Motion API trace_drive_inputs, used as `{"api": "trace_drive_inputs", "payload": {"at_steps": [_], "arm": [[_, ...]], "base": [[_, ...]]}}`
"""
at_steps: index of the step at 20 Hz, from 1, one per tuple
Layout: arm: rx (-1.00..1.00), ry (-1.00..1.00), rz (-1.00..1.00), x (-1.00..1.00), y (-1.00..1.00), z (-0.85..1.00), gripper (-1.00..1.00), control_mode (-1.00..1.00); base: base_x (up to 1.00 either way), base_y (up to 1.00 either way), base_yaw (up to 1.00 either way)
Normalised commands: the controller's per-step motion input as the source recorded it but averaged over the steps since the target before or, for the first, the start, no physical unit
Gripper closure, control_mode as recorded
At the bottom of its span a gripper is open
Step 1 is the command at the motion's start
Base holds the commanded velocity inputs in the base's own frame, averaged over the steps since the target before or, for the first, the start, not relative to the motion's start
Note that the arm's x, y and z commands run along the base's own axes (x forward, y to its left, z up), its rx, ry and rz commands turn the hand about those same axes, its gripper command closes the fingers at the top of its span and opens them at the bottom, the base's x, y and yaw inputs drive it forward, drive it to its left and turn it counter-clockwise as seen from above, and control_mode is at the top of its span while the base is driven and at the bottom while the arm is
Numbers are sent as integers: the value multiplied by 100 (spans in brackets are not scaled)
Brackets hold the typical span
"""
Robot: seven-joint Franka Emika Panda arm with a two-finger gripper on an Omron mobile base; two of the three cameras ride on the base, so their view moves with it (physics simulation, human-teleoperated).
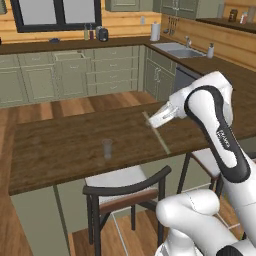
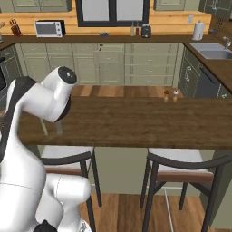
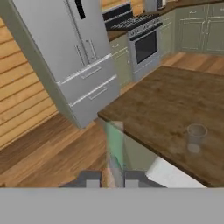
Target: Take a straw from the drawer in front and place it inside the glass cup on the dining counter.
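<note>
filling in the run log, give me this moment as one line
phase: carry | gripper: shut on straw | position: just off dining counter's edge, stool side | glass cup: empty, upright, apart from straw | placed: not yet

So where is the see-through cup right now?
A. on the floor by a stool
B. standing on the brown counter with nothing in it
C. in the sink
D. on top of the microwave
B: the glass cup stands upright on the dining counter, with no straw in it yet.

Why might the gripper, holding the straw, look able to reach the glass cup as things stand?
Probably yes: the gripper, shut on the straw, hangs just off the dining counter's edge, on the stool side, with bare wood between it and the open-topped glass cup.
</note>
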Motion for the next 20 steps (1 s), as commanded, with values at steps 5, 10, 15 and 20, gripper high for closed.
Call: {"api": "trace_drive_inputs", "payload": {"at_steps": [5,10,15,20], "arm": [[27,0,29,46,33,0,100,-100],[18,0,23,66,33,-2,100,-100],[16,0,20,64,6,-13,100,-100],[12,-3,17,31,2,-30,100,-100]], "base": [[0,0,0],[0,0,0],[0,0,0],[0,0,0]]}}
